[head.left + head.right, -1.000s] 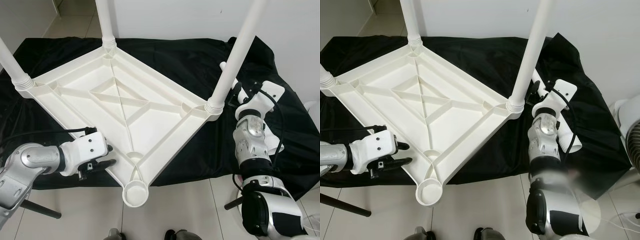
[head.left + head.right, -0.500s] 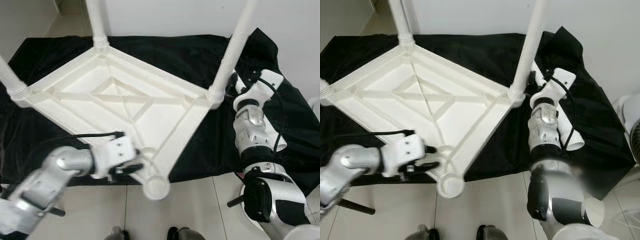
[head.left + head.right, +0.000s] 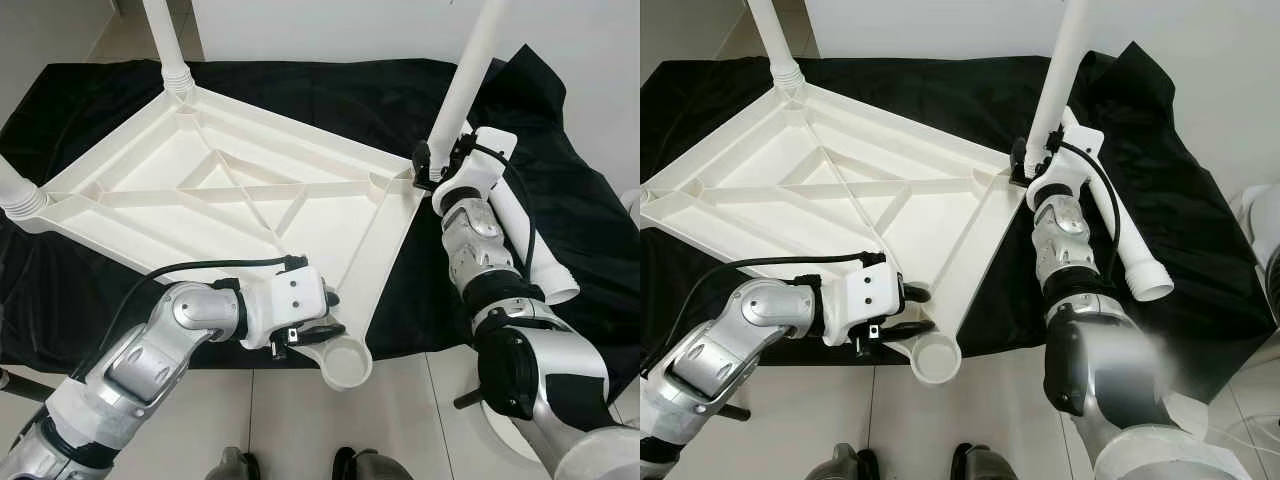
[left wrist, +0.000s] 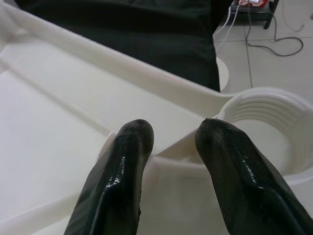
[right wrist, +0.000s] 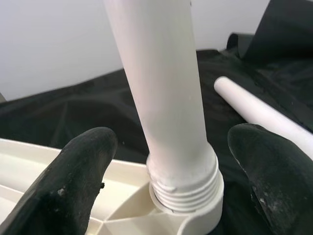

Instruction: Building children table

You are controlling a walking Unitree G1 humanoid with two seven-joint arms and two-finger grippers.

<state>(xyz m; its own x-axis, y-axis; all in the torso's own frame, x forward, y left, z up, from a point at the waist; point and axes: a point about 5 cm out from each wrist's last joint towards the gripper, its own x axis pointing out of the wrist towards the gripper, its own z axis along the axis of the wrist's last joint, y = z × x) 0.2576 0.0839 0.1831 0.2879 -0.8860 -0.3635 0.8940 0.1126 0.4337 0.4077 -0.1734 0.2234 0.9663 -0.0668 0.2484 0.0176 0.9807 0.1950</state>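
The white plastic table top lies upside down on a black cloth. Three white legs stand screwed into its corners: far, left and right. The near corner has an empty round socket. My left gripper is partly open at the table's rim beside that socket, its fingers apart. My right gripper is open, its fingers standing wide on either side of the right leg's threaded base without touching it. A loose fourth leg lies on the cloth just right of that arm.
The cloth-covered surface ends at its front edge, and the socket corner overhangs the tiled floor. A white wall runs close behind. A white round object stands at the far right. My feet are below.
The table top has swung round: its socket corner went right with my left gripper, and the far leg went left. My right gripper moved from beside the right leg to straddle its base.
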